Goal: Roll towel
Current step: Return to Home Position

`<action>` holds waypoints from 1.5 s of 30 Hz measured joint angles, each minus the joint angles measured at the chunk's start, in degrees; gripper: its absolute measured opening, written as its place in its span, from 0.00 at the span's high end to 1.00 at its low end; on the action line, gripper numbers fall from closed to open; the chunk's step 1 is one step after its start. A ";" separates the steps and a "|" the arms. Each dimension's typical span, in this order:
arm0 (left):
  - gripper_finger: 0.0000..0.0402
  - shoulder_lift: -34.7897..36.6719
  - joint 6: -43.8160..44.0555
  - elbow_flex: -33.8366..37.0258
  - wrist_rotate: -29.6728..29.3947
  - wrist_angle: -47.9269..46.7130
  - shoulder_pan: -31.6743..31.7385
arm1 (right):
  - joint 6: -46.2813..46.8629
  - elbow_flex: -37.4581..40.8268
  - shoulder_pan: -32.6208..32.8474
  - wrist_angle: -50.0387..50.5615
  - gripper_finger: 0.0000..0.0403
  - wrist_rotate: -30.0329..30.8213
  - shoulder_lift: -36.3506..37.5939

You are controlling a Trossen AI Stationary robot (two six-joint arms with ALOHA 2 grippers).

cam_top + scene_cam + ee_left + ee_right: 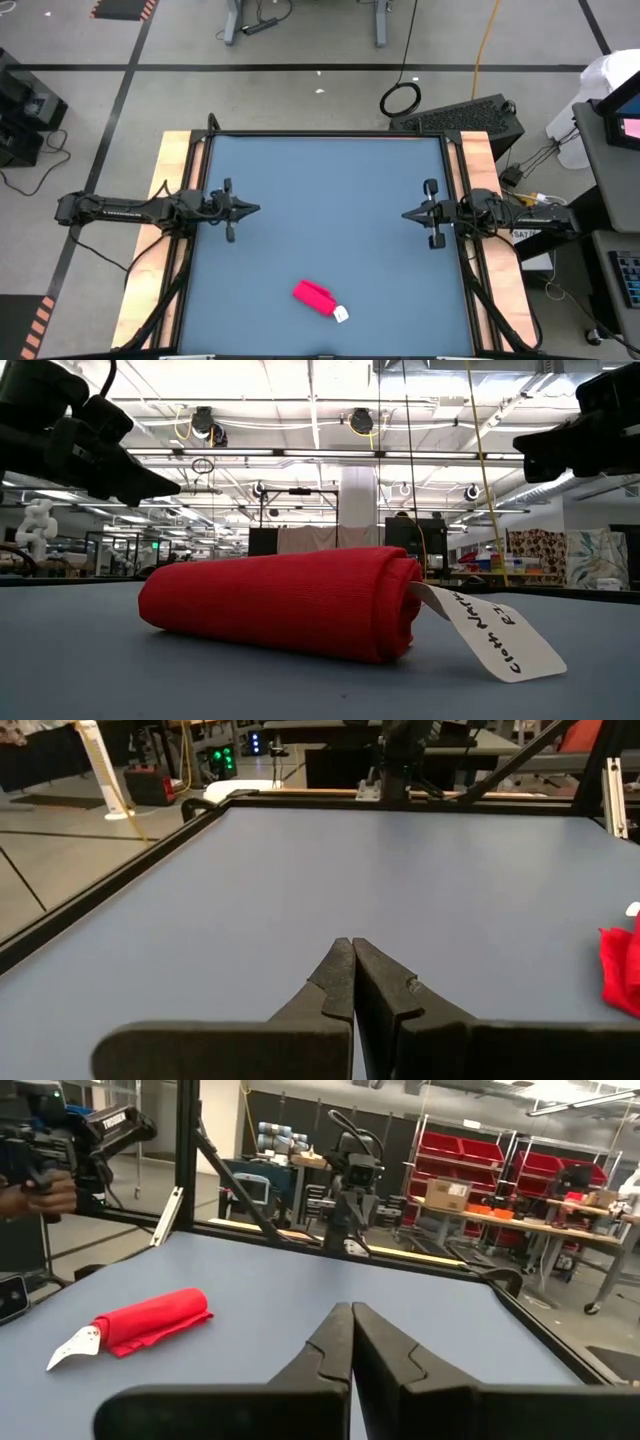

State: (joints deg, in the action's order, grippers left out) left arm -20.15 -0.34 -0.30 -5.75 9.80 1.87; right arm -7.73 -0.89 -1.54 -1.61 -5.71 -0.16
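Note:
The red-pink towel [313,294] lies rolled up into a short cylinder on the blue table [330,200], near the near edge, resting on its side. Its white tag [341,314] sticks out of the right end and lies on the table; it shows close up in the low view [500,630]. The roll also shows in the low view [285,600] and the right wrist view [155,1318]. My left gripper [255,209] is shut and empty at the table's left side. My right gripper [406,214] is shut and empty at the right side. Both hang above the table, far from the towel.
The table has raised dark rails and wooden side strips [170,160]. Free blue surface lies between the two grippers and toward the far edge. A black box [460,115] and cables lie on the floor beyond the far right corner.

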 joint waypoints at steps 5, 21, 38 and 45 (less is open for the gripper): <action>1.00 4.09 -0.02 0.00 -0.27 -3.05 0.00 | 0.06 0.00 0.00 0.00 1.00 0.04 0.00; 1.00 12.23 0.06 0.02 0.99 -8.24 0.00 | 4.53 0.00 0.00 0.00 1.00 0.10 0.00; 1.00 14.64 -1.58 0.02 1.33 -8.50 0.00 | 7.33 0.00 0.00 -0.02 1.00 0.06 -0.02; 1.00 14.76 -1.19 0.02 2.54 -8.72 -0.02 | 11.80 0.01 0.00 -0.02 1.00 -0.07 -0.02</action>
State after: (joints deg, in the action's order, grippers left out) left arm -5.39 -1.52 -0.27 -3.21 1.08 1.85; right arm 4.07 -0.88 -1.54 -1.63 -5.78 -0.19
